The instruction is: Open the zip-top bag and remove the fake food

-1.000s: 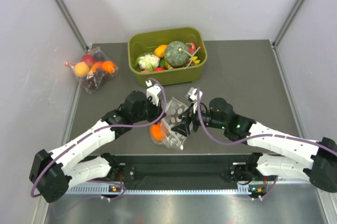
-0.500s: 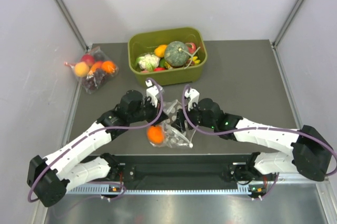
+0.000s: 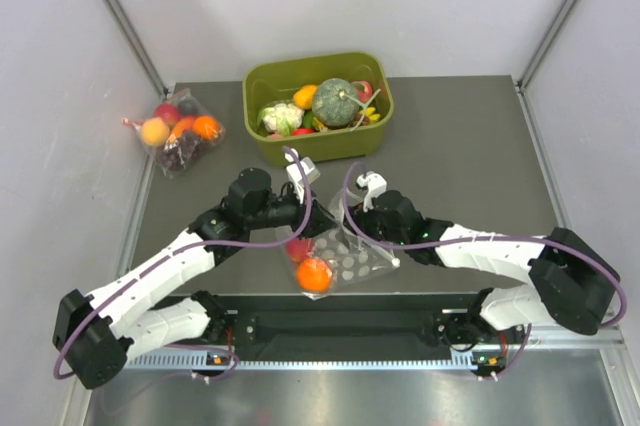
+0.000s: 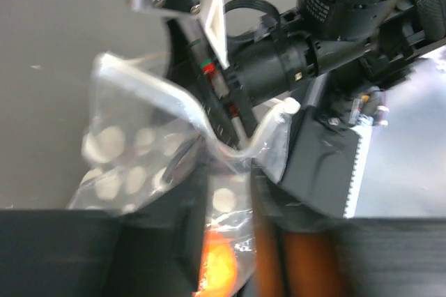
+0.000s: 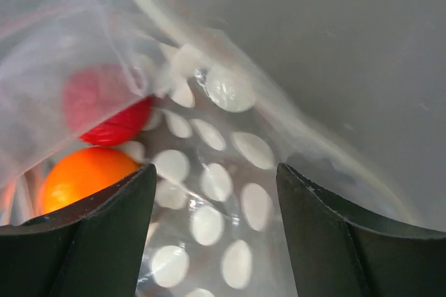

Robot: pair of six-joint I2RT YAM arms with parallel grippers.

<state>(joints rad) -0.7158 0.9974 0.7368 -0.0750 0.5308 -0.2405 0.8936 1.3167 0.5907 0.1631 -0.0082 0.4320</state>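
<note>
While the overhead camera gives you the layout, only the wrist cameras tell you about the grips. From above you see the dotted bag (image 3: 352, 261) lying on the table (image 3: 470, 146) near its front edge. The left gripper (image 3: 301, 231) and the right gripper (image 3: 347, 234) come together over its far edge. An orange fruit (image 3: 314, 275) sits at the bag's near left corner. A red fruit (image 3: 298, 249) lies just behind it, right under the left gripper. From there you cannot tell whether either is inside the plastic.

The right wrist camera helps: the red fruit shows through clear film, and the orange one sits just below it against the dotted plastic. That view also shows you the right fingers (image 5: 77, 241) wide apart with nothing clamped, the bag just past their tips.

Your left wrist camera is blurred. It shows the left fingers a little apart, with a fold of film and an orange glow in the narrow gap; the film looks loose, not pinched. It also shows the bag's zip rim curling around one right finger.

Only the overhead view shows the pumpkin (image 3: 334, 101) in the green tub (image 3: 320, 149) at the back. A smaller bag (image 3: 182, 134) of fruit lies well off to the left.
</note>
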